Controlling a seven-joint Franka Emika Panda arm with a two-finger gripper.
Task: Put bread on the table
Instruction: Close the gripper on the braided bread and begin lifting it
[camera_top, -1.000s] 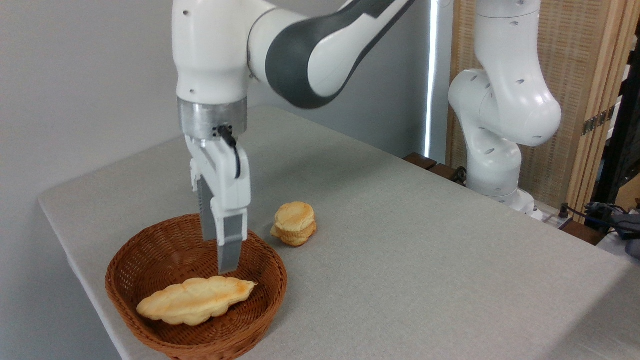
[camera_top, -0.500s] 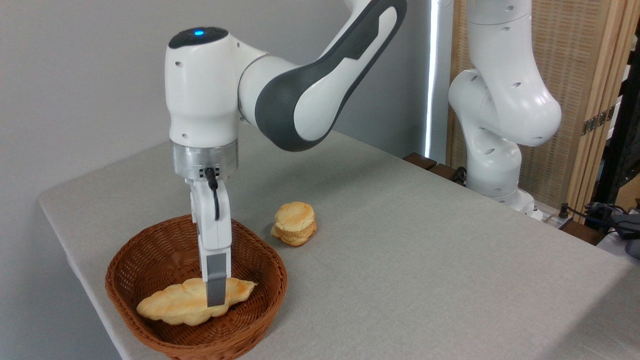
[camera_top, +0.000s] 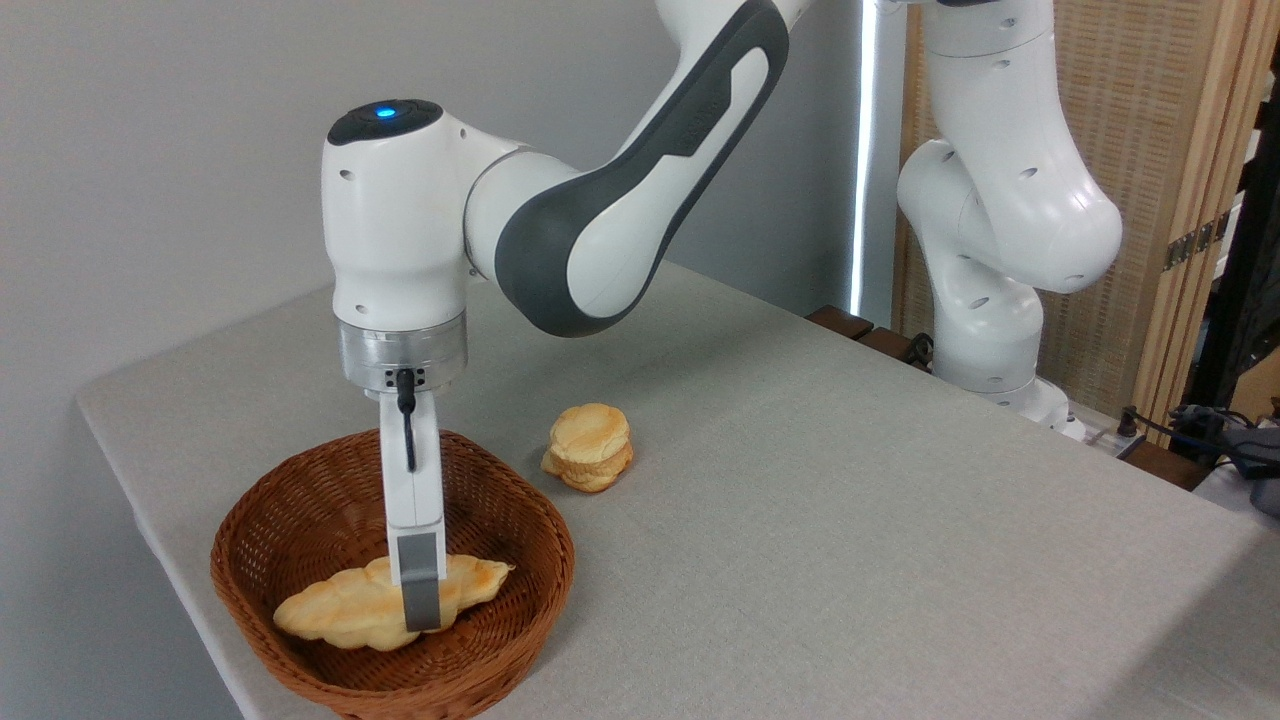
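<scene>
Seen in wicker basket (camera_top: 300, 560) at table (camera_top: 850, 520) front-left corner: bread (camera_top: 350, 612), lying flat on basket floor, toasted tip pointing right toward rim. Nothing else visible in basket. Bun (camera_top: 590, 447) on cloth just outside basket, up and to right, not touching it.

Gripper (camera_top: 421, 625) reaching straight down into basket w/ near finger (camera_top: 420, 595) across front of loaf, right of its middle. Other finger hidden behind; cannot tell whether spread or pinching bread.

Vs. 0.5 s ago: wrist lower, finger tip now near loaf's lower edge rather than mid-height; also shifted slightly left. Vs. 1.0 s ago: then well above loaf, clear of it. Bread, bun, basket unmoved across all three.

Basket close to table's left and front edges, little room there. Wide open cloth to right and toward back, past bun. Arm base (camera_top: 1000, 330) off table's far right edge, beside wooden screen (camera_top: 1150, 180).
</scene>
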